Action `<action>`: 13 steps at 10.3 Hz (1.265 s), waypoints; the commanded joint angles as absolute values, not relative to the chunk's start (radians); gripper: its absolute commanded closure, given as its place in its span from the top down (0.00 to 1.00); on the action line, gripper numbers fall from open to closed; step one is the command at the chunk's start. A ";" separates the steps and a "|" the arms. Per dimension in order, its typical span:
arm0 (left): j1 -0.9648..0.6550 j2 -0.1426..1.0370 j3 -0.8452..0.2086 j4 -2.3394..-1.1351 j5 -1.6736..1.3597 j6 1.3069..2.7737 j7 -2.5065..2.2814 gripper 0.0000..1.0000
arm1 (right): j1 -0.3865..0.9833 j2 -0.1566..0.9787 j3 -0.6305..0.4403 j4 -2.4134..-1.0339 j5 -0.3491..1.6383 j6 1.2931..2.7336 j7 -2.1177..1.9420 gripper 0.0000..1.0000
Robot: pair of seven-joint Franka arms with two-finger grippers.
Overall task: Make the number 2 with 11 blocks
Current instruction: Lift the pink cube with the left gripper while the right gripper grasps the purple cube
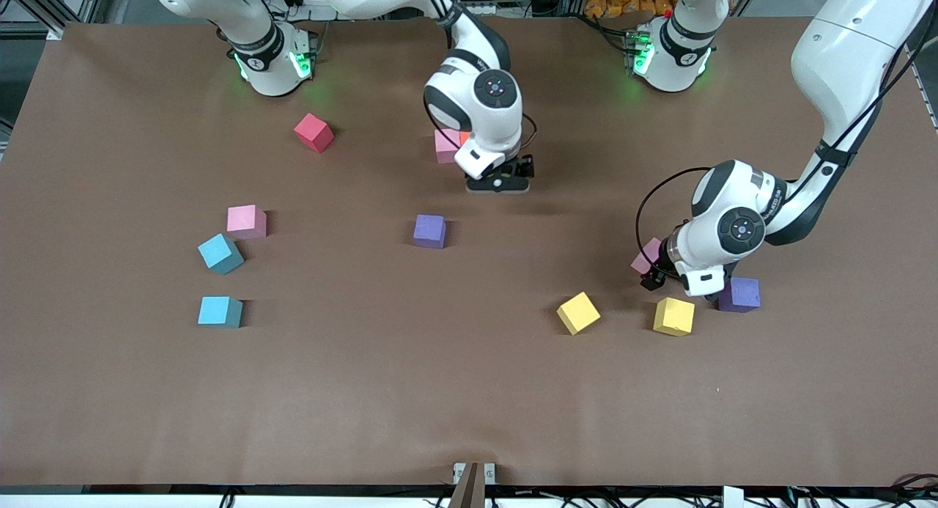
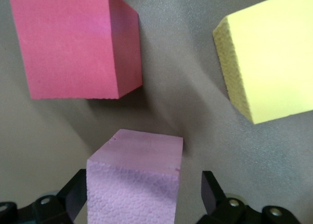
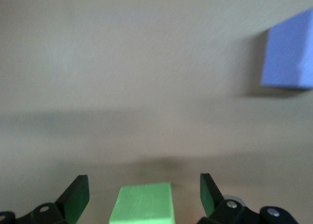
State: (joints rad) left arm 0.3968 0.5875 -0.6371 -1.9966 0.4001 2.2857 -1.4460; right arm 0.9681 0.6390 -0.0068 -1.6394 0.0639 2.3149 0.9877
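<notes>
On the brown table (image 1: 469,391), the blocks are not yet formed into the number 2; they are scattered singly and in small groups. Toward the right arm's end, a red block (image 1: 314,132), a pink block (image 1: 246,221) and two light blue blocks (image 1: 220,254) (image 1: 220,311) are seen. Near the middle, a purple block (image 1: 429,231) is set apart. The right gripper (image 3: 144,194) is held low over the table with its fingers apart, and a green block (image 3: 143,203) stands between them, untouched on either side. Beside that wrist, a pink block with an orange one (image 1: 447,145) is partly hidden. Toward the left arm's end, the left gripper (image 2: 144,194) is spread around a light pink block (image 2: 134,180), with two yellow blocks (image 1: 578,312) (image 1: 674,316) and a purple block (image 1: 740,295) close by. No legible writing or brand is found on the blocks or the table.
</notes>
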 commanded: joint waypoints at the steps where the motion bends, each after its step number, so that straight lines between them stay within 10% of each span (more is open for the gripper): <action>1: 0.397 0.606 -0.641 -1.987 0.437 2.295 -1.450 1.00 | 0.928 0.615 -0.046 -1.657 0.045 2.252 0.910 1.00; 4: 0.399 0.606 -0.641 -1.985 0.436 2.293 -1.343 0.78 | 0.916 0.592 -0.130 -1.661 0.017 2.163 0.758 1.00; 7: 0.402 0.598 -0.643 -1.983 0.436 2.290 -1.302 0.04 | 0.893 0.586 -0.144 -1.690 0.014 2.174 0.701 1.00; 13: 0.359 0.586 -0.749 -1.957 0.437 2.246 -1.307 0.06 | 0.854 0.601 -0.143 -1.758 0.015 2.315 0.626 1.00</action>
